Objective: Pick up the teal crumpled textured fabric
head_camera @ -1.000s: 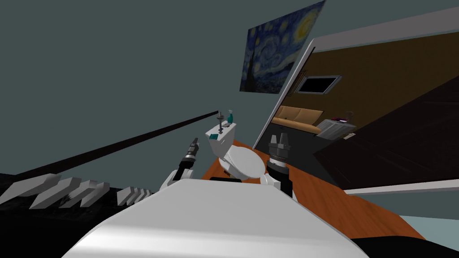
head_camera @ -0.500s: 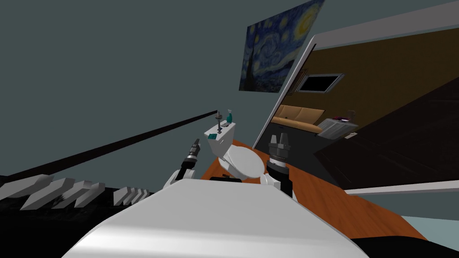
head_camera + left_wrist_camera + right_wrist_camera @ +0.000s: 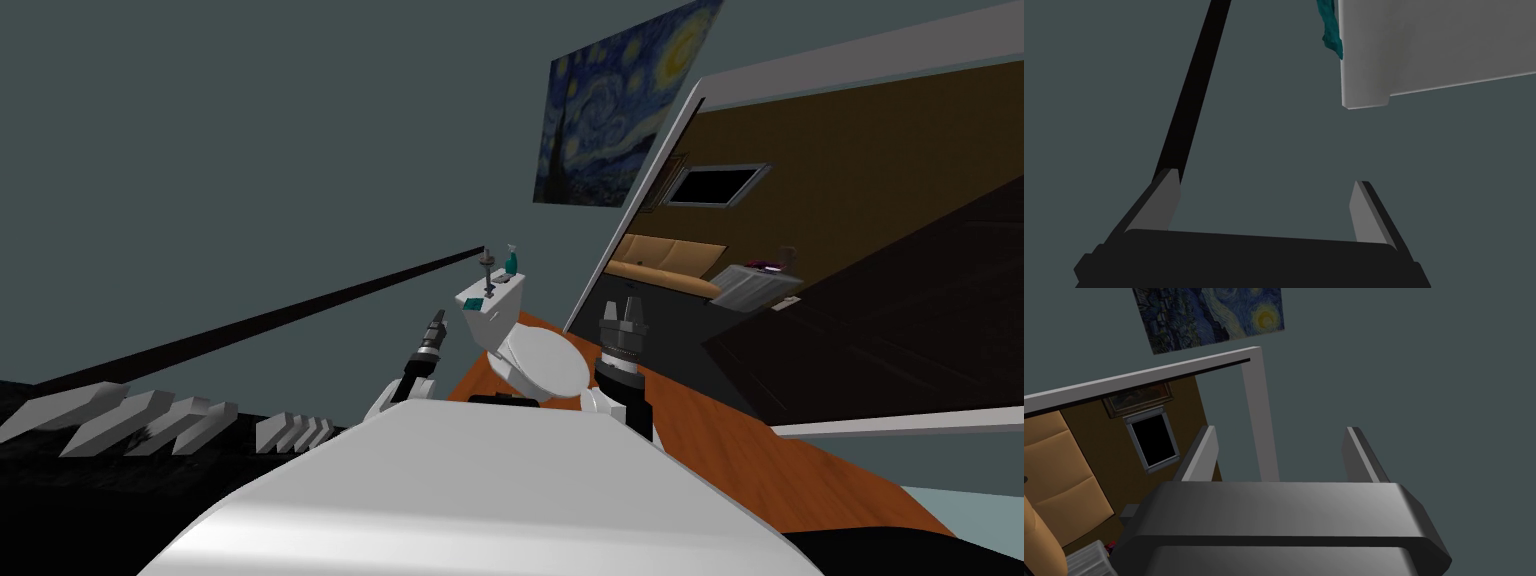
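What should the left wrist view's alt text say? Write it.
The left gripper stands open and empty, short of the teal crumpled fabric at the edge of a white toilet tank. Behind is a grey-green wall with a black strip.

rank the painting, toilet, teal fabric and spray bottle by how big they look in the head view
1. painting, clearly the largest
2. toilet
3. teal fabric and spray bottle: both tiny on the toilet's tank and about alike, the fabric wider and the bottle taller, so I won't rank them.
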### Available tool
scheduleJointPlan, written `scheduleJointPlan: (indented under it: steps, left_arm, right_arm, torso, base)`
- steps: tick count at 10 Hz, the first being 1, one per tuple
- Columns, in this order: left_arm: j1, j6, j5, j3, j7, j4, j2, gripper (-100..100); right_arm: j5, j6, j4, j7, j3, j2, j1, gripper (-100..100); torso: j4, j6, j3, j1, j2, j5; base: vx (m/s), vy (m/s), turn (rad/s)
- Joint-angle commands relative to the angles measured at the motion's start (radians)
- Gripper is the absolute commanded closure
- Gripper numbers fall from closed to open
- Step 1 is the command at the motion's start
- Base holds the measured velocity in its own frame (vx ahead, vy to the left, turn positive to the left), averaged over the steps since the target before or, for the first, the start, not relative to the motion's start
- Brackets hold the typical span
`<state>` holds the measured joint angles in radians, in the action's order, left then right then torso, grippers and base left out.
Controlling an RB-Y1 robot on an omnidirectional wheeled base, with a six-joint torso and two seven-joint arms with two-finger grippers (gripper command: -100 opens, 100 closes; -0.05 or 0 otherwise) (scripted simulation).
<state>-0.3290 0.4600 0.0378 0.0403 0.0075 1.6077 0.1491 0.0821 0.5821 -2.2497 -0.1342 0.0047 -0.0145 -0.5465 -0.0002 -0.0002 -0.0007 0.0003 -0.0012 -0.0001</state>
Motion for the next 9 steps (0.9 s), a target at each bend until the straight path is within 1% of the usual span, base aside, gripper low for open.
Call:
scheduleJointPlan:
  steps: [1,2,4,5,8,9]
  left_arm:
    - [0.000,0.000,0.000,0.000,0.000,0.000,0.000,-100]
    - [0.024,0.005,-0.002,0.001,-0.004,-0.030,-0.016,-100]
    - [0.052,0.011,-0.004,0.002,-0.009,-0.063,-0.027,-100]
    - [0.073,0.015,-0.006,0.002,-0.013,-0.089,-0.033,-100]
    - [0.117,0.025,-0.009,0.003,-0.021,-0.142,-0.040,-100]
    - [0.135,0.029,-0.011,0.004,-0.025,-0.163,-0.034,-100]
  right_arm:
    - [0.000,0.000,0.000,0.000,0.000,0.000,0.000,0]
    - [0.000,0.000,0.000,0.000,0.000,0.000,0.000,0]
    - [0.000,0.000,0.000,0.000,0.000,0.000,0.000,0]
    - [0.000,0.000,0.000,0.000,0.000,0.000,0.000,0]
    - [0.000,0.000,0.000,0.000,0.000,0.000,0.000,0]
    - [0.000,0.000,0.000,0.000,0.000,0.000,0.000,0]
  torso:
    - [0.000,0.000,0.000,0.000,0.000,0.000]
    - [0.000,0.000,0.000,0.001,0.000,0.000]
    - [0.000,0.000,0.001,-0.002,0.001,0.000]
    - [0.000,0.000,0.000,-0.003,0.001,0.000]
    - [0.000,0.000,0.000,-0.002,0.001,0.000]
    - [0.000,0.000,0.000,-0.002,0.001,0.000]
  base:
    - [0.019,0.028,-0.039]
    - [-0.005,0.015,-0.024]
    - [-0.005,-0.029,-0.009]
    - [-0.003,-0.034,-0.015]
    - [0.000,-0.018,-0.016]
    - [-0.001,-0.022,-0.016]
